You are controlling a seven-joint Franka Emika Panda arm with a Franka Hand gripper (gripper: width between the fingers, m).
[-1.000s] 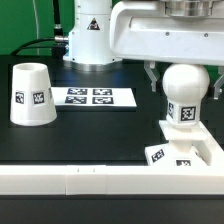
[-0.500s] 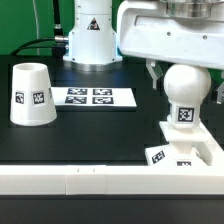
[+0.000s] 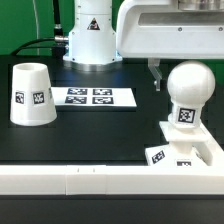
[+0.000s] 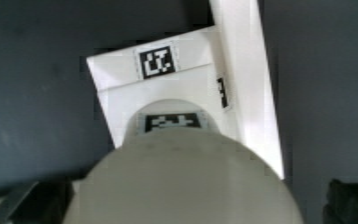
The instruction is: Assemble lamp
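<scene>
The black desk point(image 3: 90, 135) carries four white things directly; the conical shade point(image 3: 31, 95) stands mouth down at the exterior view's left; the flat marker board point(image 3: 92, 97) lies just beside it, toward the middle; the square base point(image 3: 190, 150) sits at the exterior view's right; the long rail point(image 3: 80, 180) runs along the near edge, seemingly touching the base.

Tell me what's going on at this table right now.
The robot arm is midway through an assembly. The bulb stands upright on the square base at the exterior view's right. The gripper hangs over it, with a finger on either side, open and not gripping. The shade sits apart at the exterior view's left, not yet fitted.
</scene>
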